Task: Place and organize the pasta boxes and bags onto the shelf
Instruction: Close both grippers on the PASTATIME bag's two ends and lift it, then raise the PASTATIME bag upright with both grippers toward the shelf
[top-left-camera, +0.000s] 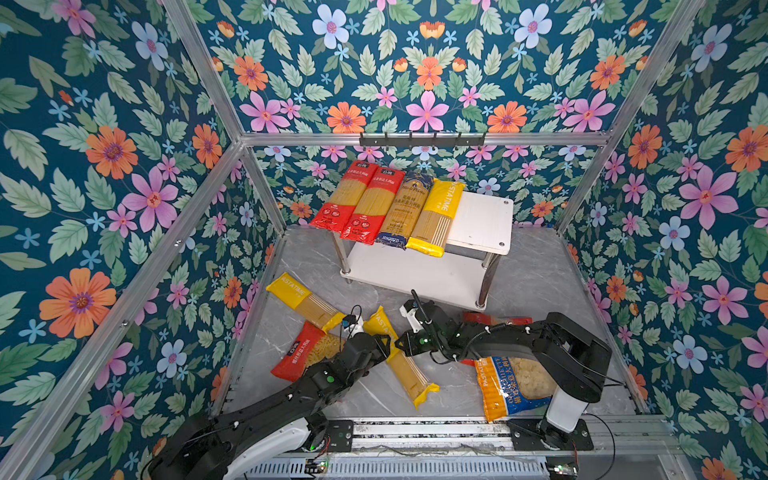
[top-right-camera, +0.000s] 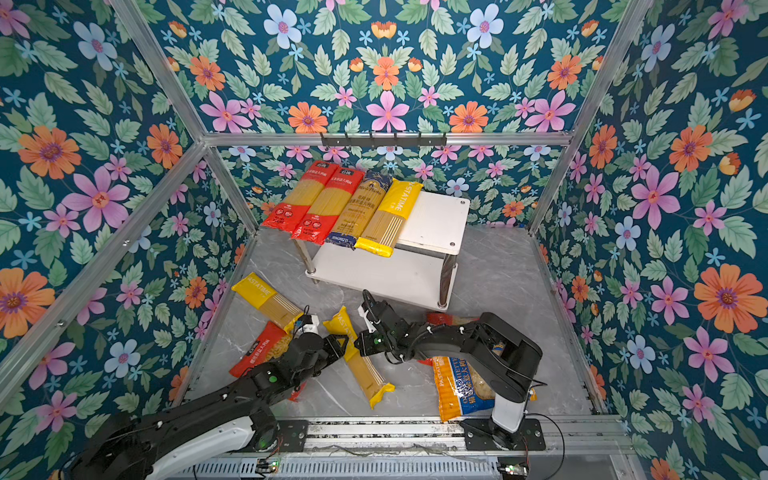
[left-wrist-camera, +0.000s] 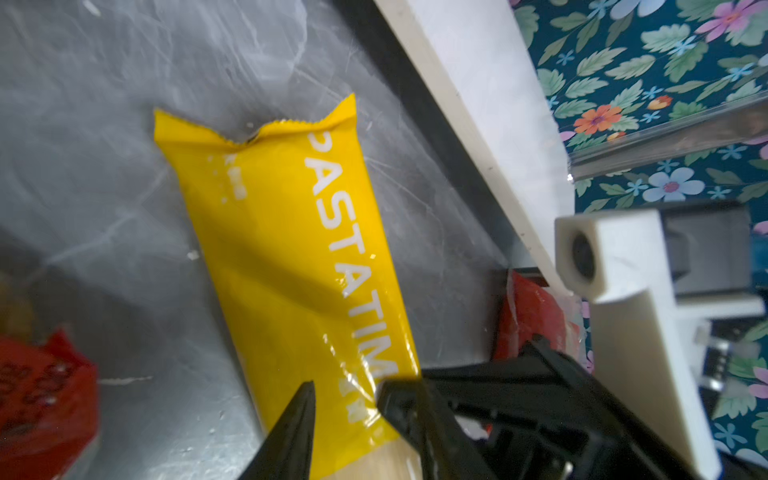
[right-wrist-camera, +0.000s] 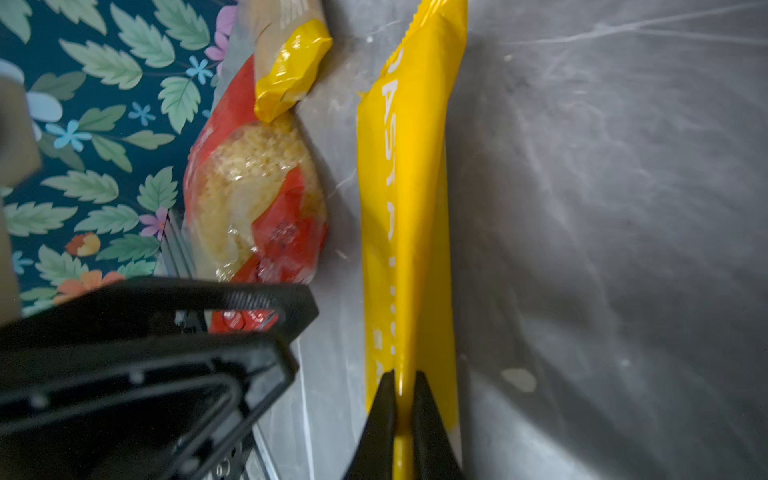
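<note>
Right wrist view puts the right gripper (right-wrist-camera: 403, 378) closed tight on a raised fold of the long yellow PASTATIME spaghetti pack in plastic film (right-wrist-camera: 407, 187), which runs straight away from its fingertips along the grey marble-look floor (right-wrist-camera: 623, 208). The left gripper (left-wrist-camera: 345, 388) meets the same pack from the opposite side. Its jaws stand partly apart over the printed end, and the gap between them shows nothing clamped, so I judge it holds nothing. In both top views the pack (top-left-camera: 409, 370) lies flat in front of the white two-tier shelf with chrome legs (top-left-camera: 482, 220). Its long axis is oblique to the shelf's front edge, with the labelled end nearer the shelf. The right arm (top-left-camera: 540, 336) is folded low and reaches across the middle, while the left arm (top-left-camera: 316, 386) stretches forward to meet it. Both are at the pack, but only the right has it. A red macaroni pack (top-left-camera: 299, 353) and a second yellow pack (top-left-camera: 307, 301) also lie loose before the shelf. Four long packs (top-left-camera: 390, 208) fill the shelf's top tier side by side, leaving one end bare. To my eye the lift must swing the pack's axis parallel to that row.
</note>
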